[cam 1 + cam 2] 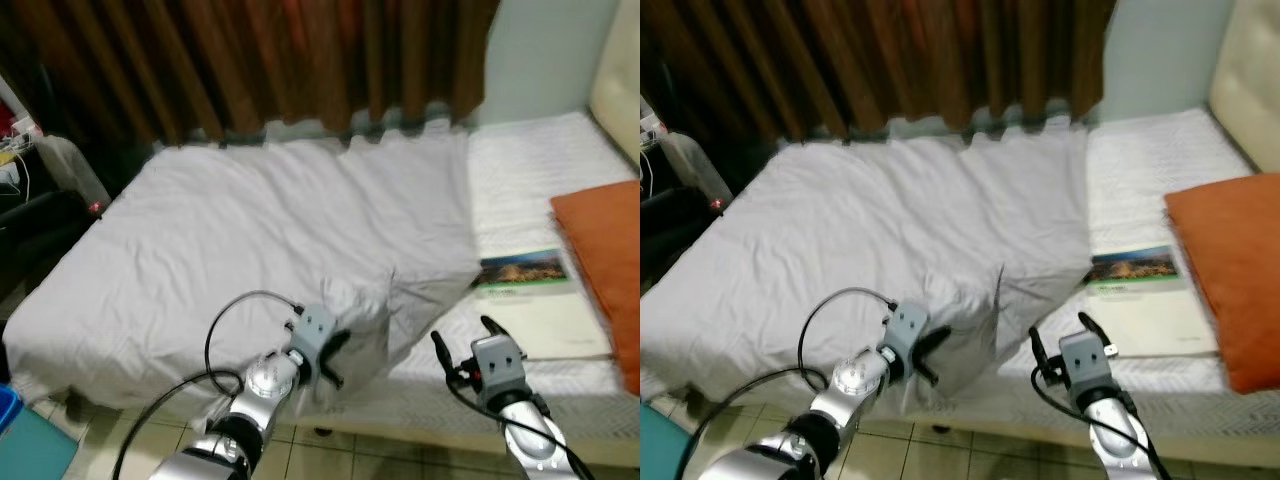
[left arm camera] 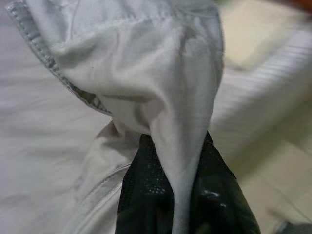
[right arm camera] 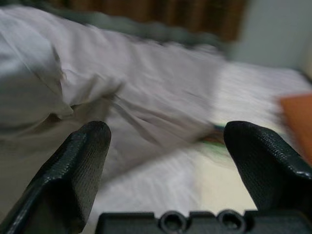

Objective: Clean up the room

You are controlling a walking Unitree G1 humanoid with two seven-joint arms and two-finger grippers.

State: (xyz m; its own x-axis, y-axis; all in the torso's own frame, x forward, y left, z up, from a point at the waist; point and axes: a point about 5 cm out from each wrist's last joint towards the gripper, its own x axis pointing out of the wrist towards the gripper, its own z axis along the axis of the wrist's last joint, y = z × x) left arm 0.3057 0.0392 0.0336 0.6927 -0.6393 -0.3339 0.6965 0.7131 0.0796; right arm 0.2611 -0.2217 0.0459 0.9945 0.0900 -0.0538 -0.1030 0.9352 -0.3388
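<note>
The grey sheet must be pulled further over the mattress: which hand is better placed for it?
Left. The left hand is shut on the grey sheet; the right hand is open, holding nothing, beside the book.

Matt, creased grey cloth of the blanket (image 1: pixel 260 240) is pinched between the left gripper (image 1: pixel 332 362)'s textured black fingers (image 2: pixel 146 195).
</note>
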